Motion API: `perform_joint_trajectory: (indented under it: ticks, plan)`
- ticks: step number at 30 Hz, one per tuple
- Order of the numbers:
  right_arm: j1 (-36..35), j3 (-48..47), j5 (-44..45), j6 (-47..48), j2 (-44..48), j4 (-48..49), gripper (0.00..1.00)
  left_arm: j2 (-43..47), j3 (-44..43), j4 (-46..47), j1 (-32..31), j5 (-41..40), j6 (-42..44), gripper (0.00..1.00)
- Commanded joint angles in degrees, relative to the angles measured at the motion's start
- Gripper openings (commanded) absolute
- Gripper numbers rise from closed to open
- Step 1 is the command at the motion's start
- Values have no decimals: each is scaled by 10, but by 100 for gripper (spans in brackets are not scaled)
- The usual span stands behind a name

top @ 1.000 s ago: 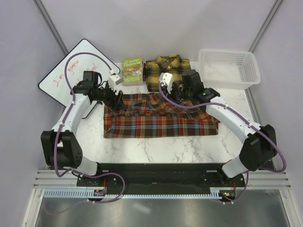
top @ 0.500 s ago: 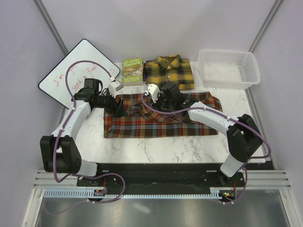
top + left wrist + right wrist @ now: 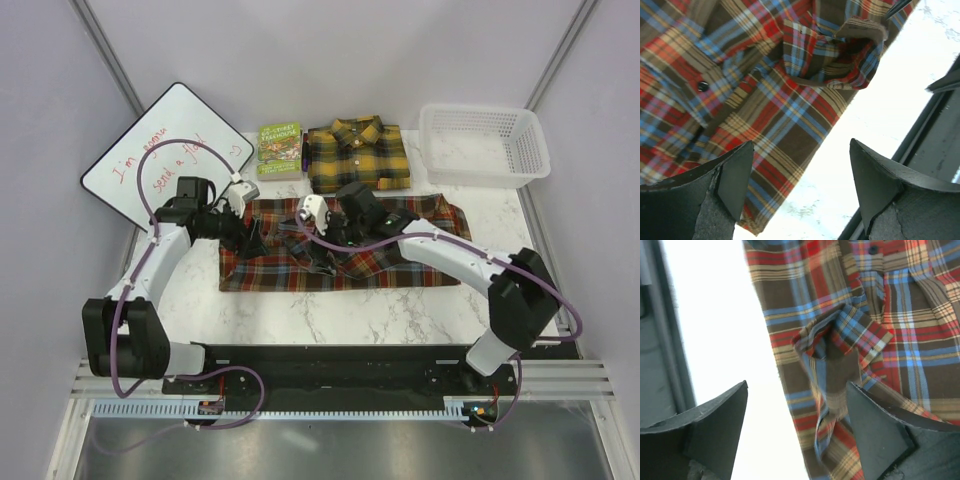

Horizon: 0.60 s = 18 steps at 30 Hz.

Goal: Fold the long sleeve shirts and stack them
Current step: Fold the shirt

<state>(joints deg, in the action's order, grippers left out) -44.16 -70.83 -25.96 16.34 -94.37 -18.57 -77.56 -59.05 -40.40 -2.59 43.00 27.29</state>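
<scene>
2 open grippers hang over the red-brown shirt [image 3: 400, 262], and neither holds any cloth. The left gripper [image 3: 801, 150] has its jaws wide apart above the shirt's left part, close to where the hem meets the bare table [image 3: 330, 310]. The right gripper [image 3: 796, 387] is just as wide, poised over a bunched fold [image 3: 832, 347] near the shirt's middle.

Look at what shifted in the last second. Your right arm was at the shirt's far edge, just beside the yellow shirt [image 3: 360, 160]. It has since swung left and nearer, so both tools now sit close together over the left half. Your left arm drew back only slightly. The far right part of the shirt, which that arm covered, now shows.

That reads to me as a reposition between grasps, not a fold in hand. The red-brown shirt lies spread wide across the middle of the table, with cloth rumpled at its centre. I judge its folding to be at an early stage.

The yellow shirt sits folded at the far side, between the book [image 3: 280, 150] and the basket [image 3: 530, 150], so stacking waits on this one.

Smooth or lift that bunched fold first, or the next crease will likely trap it.
</scene>
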Motion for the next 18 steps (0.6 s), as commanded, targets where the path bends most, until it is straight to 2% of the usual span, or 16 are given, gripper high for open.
perform_joint_trajectory:
  ticks: [1,5,6,8,10,15,18]
  plan:
    - [50,-36,-67,29,67,-66,83,-8,9,-6,0,48,-14,82]
    - [119,-112,-81,95,-1,-128,73,-43,3,-6,-1,55,-52,75]
    - [123,-144,-66,121,-16,-142,71,-48,4,-5,-6,53,-57,75]
    - [125,-177,-52,161,-61,-184,60,-65,2,-3,-12,45,-73,75]
    - [126,-214,-24,199,-88,-212,56,-82,-2,1,-18,35,-86,75]
    - [130,-258,5,276,-150,-250,46,-117,-7,15,-29,16,-116,71]
    - [131,-274,7,316,-171,-270,46,-132,-5,15,-43,3,-121,69]
